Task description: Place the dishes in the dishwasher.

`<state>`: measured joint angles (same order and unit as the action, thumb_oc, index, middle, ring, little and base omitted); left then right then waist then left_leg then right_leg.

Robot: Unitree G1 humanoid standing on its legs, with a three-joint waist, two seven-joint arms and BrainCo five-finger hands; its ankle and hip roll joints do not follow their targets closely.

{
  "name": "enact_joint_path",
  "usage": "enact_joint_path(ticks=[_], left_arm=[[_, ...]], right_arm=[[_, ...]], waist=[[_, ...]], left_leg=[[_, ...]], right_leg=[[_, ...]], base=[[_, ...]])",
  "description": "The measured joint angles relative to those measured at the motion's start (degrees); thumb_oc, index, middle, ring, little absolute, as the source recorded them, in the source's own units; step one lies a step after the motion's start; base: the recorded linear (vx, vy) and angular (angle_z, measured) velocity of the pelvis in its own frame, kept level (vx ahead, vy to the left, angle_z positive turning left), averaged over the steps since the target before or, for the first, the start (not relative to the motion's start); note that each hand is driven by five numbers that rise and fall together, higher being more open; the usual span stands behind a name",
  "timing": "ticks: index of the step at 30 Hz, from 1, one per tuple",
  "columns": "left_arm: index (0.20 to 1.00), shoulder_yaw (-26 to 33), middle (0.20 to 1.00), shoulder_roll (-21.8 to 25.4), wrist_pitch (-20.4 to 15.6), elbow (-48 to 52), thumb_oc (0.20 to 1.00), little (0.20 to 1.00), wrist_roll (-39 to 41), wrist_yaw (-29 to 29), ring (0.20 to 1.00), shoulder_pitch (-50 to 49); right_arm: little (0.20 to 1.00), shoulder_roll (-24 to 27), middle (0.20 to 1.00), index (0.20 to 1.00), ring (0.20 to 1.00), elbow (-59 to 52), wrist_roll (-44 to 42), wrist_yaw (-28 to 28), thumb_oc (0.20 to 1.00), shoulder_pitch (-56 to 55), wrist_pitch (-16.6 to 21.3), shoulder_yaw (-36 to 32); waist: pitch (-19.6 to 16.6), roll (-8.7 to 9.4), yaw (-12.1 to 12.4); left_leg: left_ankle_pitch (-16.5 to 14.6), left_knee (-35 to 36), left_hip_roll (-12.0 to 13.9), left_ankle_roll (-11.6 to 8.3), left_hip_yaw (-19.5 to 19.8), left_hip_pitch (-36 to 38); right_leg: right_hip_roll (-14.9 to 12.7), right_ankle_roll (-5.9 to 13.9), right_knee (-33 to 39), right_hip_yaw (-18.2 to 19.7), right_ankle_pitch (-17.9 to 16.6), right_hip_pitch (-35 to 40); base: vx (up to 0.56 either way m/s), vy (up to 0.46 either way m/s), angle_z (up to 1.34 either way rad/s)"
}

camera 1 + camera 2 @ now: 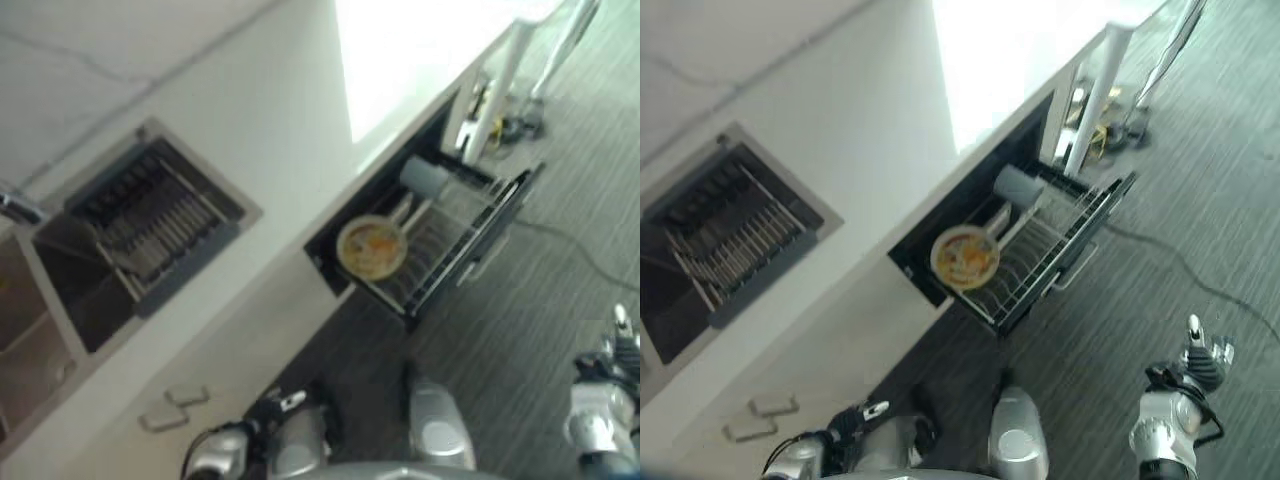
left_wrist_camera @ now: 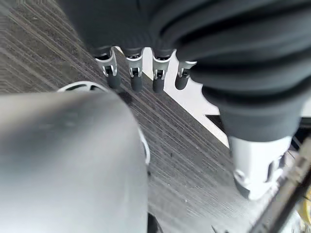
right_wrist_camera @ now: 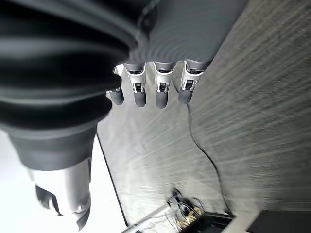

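The dishwasher drawer (image 1: 478, 248) stands pulled out from under the white counter. In its wire rack (image 1: 1035, 255) a round plate with a yellow and orange pattern (image 1: 371, 247) lies near the front corner. A pale cup (image 1: 425, 177) rests further back in the rack. My left hand (image 2: 133, 77) hangs low beside my body, fingers relaxed and holding nothing. My right hand (image 3: 163, 92) hangs over the grey floor, well away from the drawer, its fingers also relaxed and empty; it shows in the right eye view too (image 1: 1196, 362).
A sink (image 1: 70, 300) set into the counter (image 1: 260, 110) holds a dark dish rack (image 1: 150, 225), with a faucet (image 1: 20, 207) beside it. Two cabinet handles (image 1: 175, 408) sit below the sink. White stand legs (image 1: 500, 95) rise past the drawer. Grey striped floor (image 1: 560, 170) spreads to the right.
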<state>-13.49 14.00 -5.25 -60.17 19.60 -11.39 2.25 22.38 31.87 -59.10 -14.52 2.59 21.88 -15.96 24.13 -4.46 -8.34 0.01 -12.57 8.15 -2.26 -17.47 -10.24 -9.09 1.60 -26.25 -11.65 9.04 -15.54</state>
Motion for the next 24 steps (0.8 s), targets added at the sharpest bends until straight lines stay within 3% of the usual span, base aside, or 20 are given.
enact_joint_path(ticks=[4,10,19,24], left_arm=[[1.000,0.51,1.000,0.15,-0.88,1.16,1.000,1.000,1.76,1.43,1.000,0.61],[1.000,0.88,1.000,0.20,-0.90,1.73,1.000,1.000,1.92,0.48,1.000,0.61],[1.000,0.61,1.000,0.30,-0.87,3.95,1.000,1.000,4.22,-0.67,1.000,0.53],[1.000,0.62,1.000,0.45,-0.91,4.04,1.000,1.000,4.58,-0.69,1.000,0.72]], right_arm=[[1.000,0.01,1.000,1.000,1.000,1.85,-5.15,6.76,1.000,5.77,-2.49,2.54],[1.000,4.66,1.000,1.000,1.000,8.71,1.82,12.56,1.000,16.28,-12.11,8.90],[1.000,10.36,1.000,1.000,1.000,9.33,8.12,15.10,1.000,21.63,-19.86,10.20],[1.000,13.76,1.000,1.000,1.000,11.84,9.19,15.57,1.000,27.82,-23.55,11.35]], waist=[[3.54,-0.77,1.21],[3.77,-1.06,4.21],[6.01,-2.83,4.81],[7.09,-3.35,6.54]], left_leg=[[-5.12,-12.67,0.85,0.11,4.18,-6.73],[-5.65,-15.11,-1.10,0.43,4.88,-8.46],[-5.82,-15.93,-1.69,0.62,6.22,-11.08],[-6.02,-18.23,-1.35,0.39,7.55,-14.35]], right_leg=[[-1.29,-1.03,-9.62,-0.39,4.55,-4.47],[-3.84,-0.87,-14.71,-0.28,7.17,-6.56],[-4.56,-1.02,-15.88,-1.43,8.12,-8.24],[-4.52,-1.89,-17.01,-2.32,8.17,-10.27]], base=[[-0.03,-0.020,0.21],[-0.02,0.039,0.16],[0.01,0.054,0.09],[0.01,0.008,0.08]])
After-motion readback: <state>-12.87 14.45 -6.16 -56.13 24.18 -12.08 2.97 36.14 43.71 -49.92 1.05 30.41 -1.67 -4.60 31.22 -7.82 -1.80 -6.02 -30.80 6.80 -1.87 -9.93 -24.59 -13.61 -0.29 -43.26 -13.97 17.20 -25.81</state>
